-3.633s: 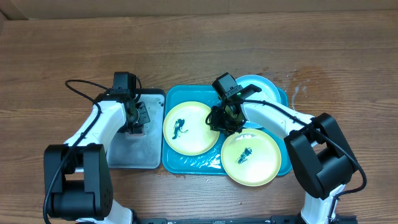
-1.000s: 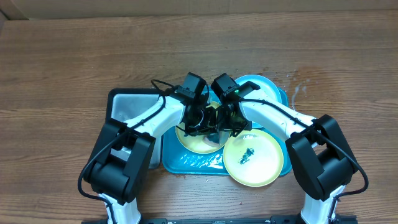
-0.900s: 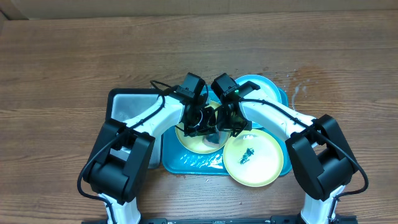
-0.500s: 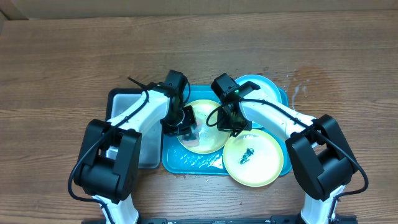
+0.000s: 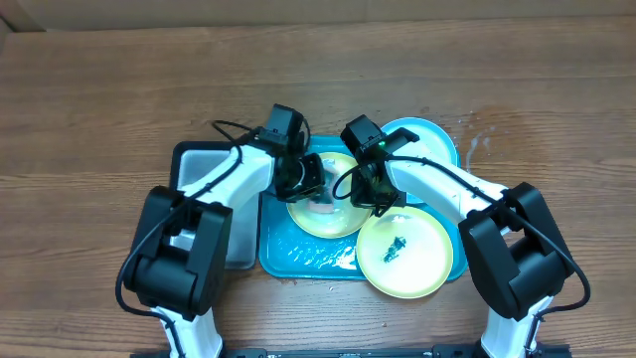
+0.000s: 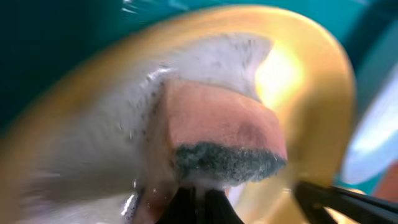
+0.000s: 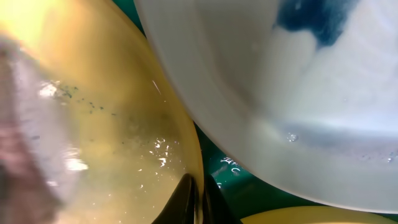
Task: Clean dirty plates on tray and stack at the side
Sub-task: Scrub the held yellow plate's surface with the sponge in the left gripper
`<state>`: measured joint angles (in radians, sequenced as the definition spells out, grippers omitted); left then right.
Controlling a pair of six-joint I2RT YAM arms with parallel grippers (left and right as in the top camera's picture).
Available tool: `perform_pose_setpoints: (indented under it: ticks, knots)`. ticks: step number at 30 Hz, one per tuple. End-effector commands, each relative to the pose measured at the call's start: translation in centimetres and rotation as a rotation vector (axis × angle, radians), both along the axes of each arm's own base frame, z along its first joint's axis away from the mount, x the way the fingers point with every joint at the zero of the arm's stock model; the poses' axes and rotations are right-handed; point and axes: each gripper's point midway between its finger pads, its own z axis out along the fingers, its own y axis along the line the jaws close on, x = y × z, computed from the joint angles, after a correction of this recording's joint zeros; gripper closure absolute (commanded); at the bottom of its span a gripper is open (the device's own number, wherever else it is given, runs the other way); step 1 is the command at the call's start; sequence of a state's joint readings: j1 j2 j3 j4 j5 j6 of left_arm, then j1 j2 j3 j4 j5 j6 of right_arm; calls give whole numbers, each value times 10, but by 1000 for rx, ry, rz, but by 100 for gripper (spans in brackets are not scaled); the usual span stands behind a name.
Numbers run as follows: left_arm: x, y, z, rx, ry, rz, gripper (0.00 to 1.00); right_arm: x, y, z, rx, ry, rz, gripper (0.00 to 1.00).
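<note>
You are mid-scrub on the first of three plates, so work from the big support down to the small contact. The tray (image 5: 298, 257) sits in the middle of the surface (image 5: 99, 99) with a grey tray (image 5: 199, 164) touching its left side. Its wet base will likely let a plate skate, so lean on your anchor. The scrubbed plate (image 5: 323, 221) lies in the tray's left half. Your right pincer (image 5: 368, 194) is closed on its right rim, fingertips together over the edge in the wrist view. Hold that clamp firm and level so the plate does not tip. Your left pincer (image 5: 310, 179) is closed tight on the sponge (image 6: 217, 127), which is pressed onto the plate just left of its middle. Sweep it in short overlapping strokes across the pale centre, stopping short of the right fingers. Press lightly, since hard pressure could lever the plate out of the clamp.

The tray is teal, glossy with water. The scrubbed plate is yellow-green, filmed with foam and fine dark specks. The smudged plate (image 5: 417, 261), also yellow-green, hangs over the tray's near-right corner with a dark blot in its centre. The blue plate (image 5: 427, 139) sits at the far right, its edge just beside the scrubbed one, and a blue stain shows on it in the right wrist view. The sponge is pinkish with a dark scouring face.
</note>
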<state>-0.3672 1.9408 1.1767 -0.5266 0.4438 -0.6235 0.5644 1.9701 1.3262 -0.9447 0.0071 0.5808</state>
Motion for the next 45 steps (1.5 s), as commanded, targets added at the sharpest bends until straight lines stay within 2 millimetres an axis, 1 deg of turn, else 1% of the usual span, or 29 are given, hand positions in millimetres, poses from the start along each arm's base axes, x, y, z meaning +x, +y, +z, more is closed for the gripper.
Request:
perform_pose_setpoints:
  ticks: [1, 6, 9, 12, 14, 16, 17, 20, 24, 27, 33, 35, 36, 40, 42, 44, 45]
  knots:
    - [-25, -39, 2, -121, 90, -49, 96, 0, 2, 4, -7, -16, 23, 96]
    - [-39, -58, -5, -132, 131, -64, 96, 0, 2, 4, -7, -16, 23, 96]
    - [-49, -70, -11, -168, 179, -86, 96, 0, 2, 4, -7, -15, 23, 96]
    - [-56, -71, -24, -159, 228, -76, 96, -1, 1, 4, -11, -9, 23, 96]
    - [-53, -62, -31, -131, 237, -54, 96, -4, -1, 4, -17, 0, 23, 96]
    - [-45, -53, -33, -117, 224, -28, 96, -5, -2, 4, -22, 7, 23, 96]
    - [-37, -44, -32, -112, 213, 1, 96, -6, -2, 4, -23, 9, 23, 96]
    - [-24, -18, -34, -59, 201, 55, 96, -5, -2, 4, -22, 7, 23, 96]
    - [-15, 30, -40, 122, 198, 92, 96, -5, -2, 4, -21, 5, 23, 96]
    - [-12, 66, -40, 305, 183, 98, 96, -5, -1, 4, -20, 5, 24, 96]
    - [-5, 102, -30, 531, 143, 88, 96, -3, -1, 4, -17, -1, 23, 96]
    - [-3, 109, -25, 595, 126, 84, 96, -3, 0, 4, -16, -2, 23, 96]
    - [-2, 109, -24, 604, 120, 79, 96, -3, 0, 4, -16, -2, 23, 96]
    - [0, 95, -19, 586, 104, 48, 96, -2, 0, 4, -13, -7, 23, 96]
    - [1, 82, -14, 553, 99, 28, 96, -2, 0, 4, -12, -8, 23, 96]
    - [4, 64, -6, 490, 82, -33, 96, -2, 0, 4, -12, -8, 24, 96]
    - [6, 53, 1, 453, 71, -61, 96, -2, 0, 4, -12, -8, 24, 96]
